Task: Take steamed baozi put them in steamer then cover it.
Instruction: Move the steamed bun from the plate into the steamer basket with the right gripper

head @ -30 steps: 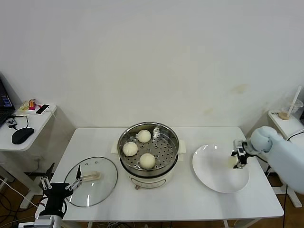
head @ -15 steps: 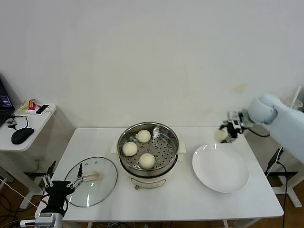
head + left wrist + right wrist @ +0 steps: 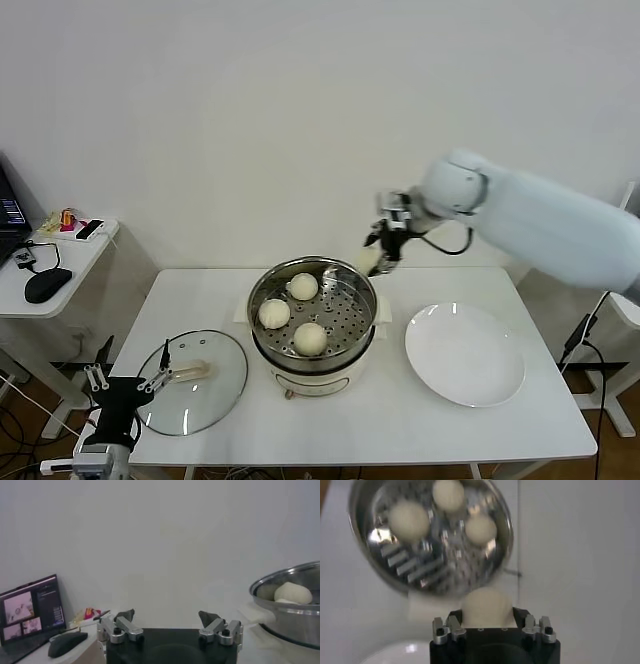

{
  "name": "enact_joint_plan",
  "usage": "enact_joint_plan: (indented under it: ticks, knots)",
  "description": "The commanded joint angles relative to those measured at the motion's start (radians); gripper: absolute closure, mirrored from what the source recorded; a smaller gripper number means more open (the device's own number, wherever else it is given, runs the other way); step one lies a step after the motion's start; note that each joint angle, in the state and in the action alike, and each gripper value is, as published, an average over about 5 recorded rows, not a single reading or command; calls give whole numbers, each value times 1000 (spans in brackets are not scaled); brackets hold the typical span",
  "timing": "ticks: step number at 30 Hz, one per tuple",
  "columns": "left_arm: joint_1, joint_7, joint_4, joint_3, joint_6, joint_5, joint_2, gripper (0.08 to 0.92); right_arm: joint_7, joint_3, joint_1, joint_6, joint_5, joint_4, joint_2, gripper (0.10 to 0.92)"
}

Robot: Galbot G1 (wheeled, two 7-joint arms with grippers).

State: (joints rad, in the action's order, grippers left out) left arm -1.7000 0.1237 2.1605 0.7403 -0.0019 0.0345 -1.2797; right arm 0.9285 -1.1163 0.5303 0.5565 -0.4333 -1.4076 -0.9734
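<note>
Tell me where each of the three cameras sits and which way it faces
Head view: high, looking down at table; shows right gripper holding baozi by steamer.
Left wrist view: low beside the table, facing wall; shows open left gripper.
Right wrist view: above, looking down; gripper holds the baozi.
Shared: steamer in all.

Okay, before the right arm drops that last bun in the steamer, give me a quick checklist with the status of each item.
1. Fourth baozi held by the right gripper: ok.
2. Bun fully over the steamer: not ok, it hangs at the back right rim.
3. Free spot on the tray: ok, three buns sit toward the left and front, and the right side is bare.
4. White plate emptied: ok.
5. Cover on the table left of the steamer, left gripper open near it: ok.
</note>
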Motion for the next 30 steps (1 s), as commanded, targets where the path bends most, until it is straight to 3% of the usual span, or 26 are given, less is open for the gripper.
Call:
enact_joint_plan:
  ticks: [1, 12, 30]
  knots:
    - [0, 0, 3, 6, -1, 5, -2, 177, -115, -113, -14, 159, -163, 34, -222, 389]
    - [12, 0, -9, 13, -1, 17, -6, 177, -108, -108, -121, 169, -50, 128, -228, 389]
    - [20, 0, -20, 13, -1, 18, -2, 177, -105, -82, -145, 166, 13, 141, -210, 386]
